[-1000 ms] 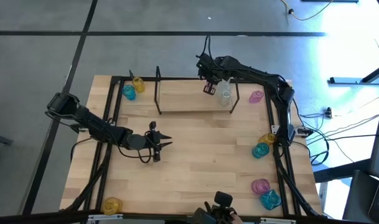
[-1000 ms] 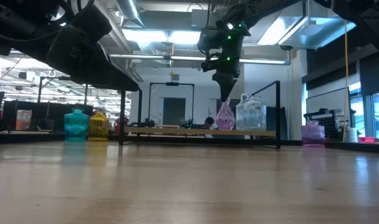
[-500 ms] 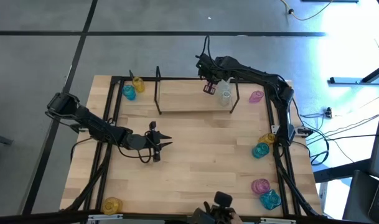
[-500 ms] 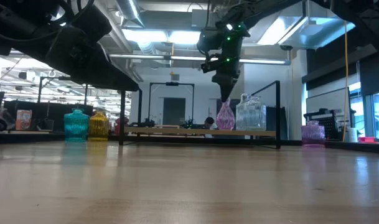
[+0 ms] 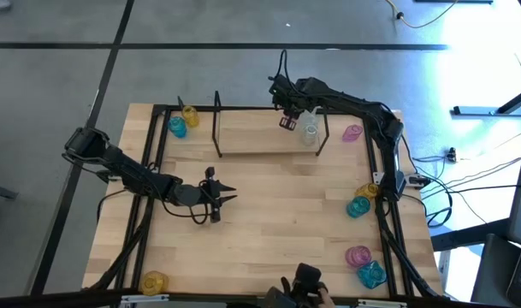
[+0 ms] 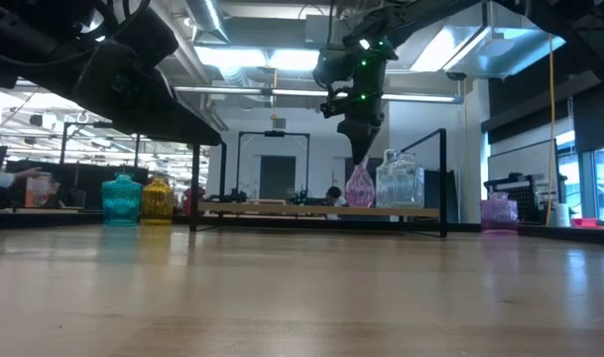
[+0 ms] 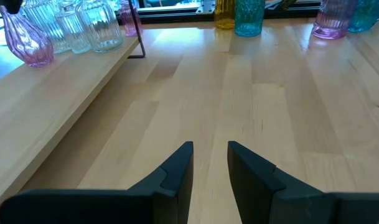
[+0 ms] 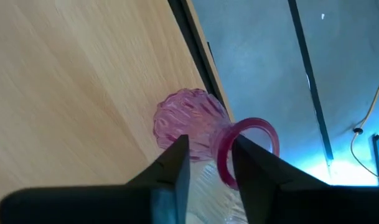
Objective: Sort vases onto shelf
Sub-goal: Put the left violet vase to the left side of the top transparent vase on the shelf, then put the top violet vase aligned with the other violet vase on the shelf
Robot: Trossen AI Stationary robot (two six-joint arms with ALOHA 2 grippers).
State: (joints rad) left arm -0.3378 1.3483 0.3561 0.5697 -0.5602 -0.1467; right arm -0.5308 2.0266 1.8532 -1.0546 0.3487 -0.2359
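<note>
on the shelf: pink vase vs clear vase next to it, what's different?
The pink vase is tinted and bulb-shaped with a narrow neck; the clear vase is colourless, wider and blockier. The clear vase stands slightly taller. The right gripper sits right over the pink vase's neck; nothing is over the clear vase. Both stand upright on the shelf, ribbed glass.

Both arms are matte black, jointed segments with black cables trailing along them, each ending in a gripper with two flat, angular dark fingers (image 7: 177,171); green indicator lights glow on the right arm's wrist.
</note>
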